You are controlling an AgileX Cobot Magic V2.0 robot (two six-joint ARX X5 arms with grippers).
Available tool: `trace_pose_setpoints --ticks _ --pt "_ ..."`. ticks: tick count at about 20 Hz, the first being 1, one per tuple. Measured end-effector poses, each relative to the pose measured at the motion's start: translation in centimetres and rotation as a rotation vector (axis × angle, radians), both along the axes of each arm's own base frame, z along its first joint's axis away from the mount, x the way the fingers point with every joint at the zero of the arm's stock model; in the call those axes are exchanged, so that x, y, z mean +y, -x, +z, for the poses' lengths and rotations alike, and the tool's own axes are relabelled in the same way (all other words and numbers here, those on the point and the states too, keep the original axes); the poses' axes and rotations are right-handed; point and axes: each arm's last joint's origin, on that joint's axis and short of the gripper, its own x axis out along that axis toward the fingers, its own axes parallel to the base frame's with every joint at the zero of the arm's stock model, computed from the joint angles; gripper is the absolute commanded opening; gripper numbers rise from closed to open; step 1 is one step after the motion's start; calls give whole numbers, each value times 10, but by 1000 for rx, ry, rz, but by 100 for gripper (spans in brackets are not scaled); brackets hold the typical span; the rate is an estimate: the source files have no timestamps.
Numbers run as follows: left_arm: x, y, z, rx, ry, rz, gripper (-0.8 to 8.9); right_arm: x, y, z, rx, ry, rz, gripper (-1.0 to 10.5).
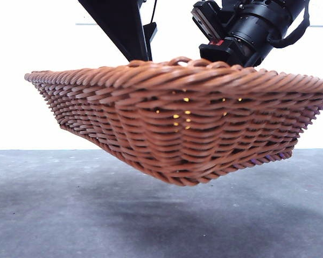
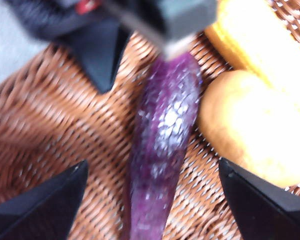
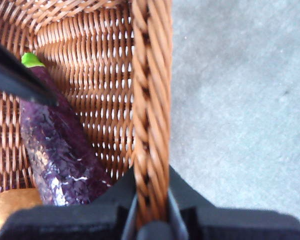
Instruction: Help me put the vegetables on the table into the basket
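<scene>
Front view: vegetables hidden inside lifted basket [image 1: 183, 129]

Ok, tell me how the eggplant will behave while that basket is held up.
The eggplant looks smooth, glossy and rounded, so it may slide or roll if the basket tilts. It lies beside the potato, which probably checks rolling that way. The right hand clamps the rim only, so some tilt seems likely.

Speckled grey table [image 1: 54, 215] under basket's shadow [image 1: 204, 226]

From the front, basket [image 1: 177, 129] walls hide the vegetables.
</scene>
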Motion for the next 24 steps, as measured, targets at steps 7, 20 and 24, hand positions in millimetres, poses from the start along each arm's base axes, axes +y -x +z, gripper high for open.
trace_pose_setpoints --ticks 7,20,24 --pt "73 47 87 -145 254 252 437 -31 -26 4 -51 -49 -186 -12" --pt "102 90 104 112 370 328 -7 -41 -41 9 -118 -41 -378 -12" --pt "102 90 104 112 370 328 -7 -89 -55 9 -118 -31 -528 -12"
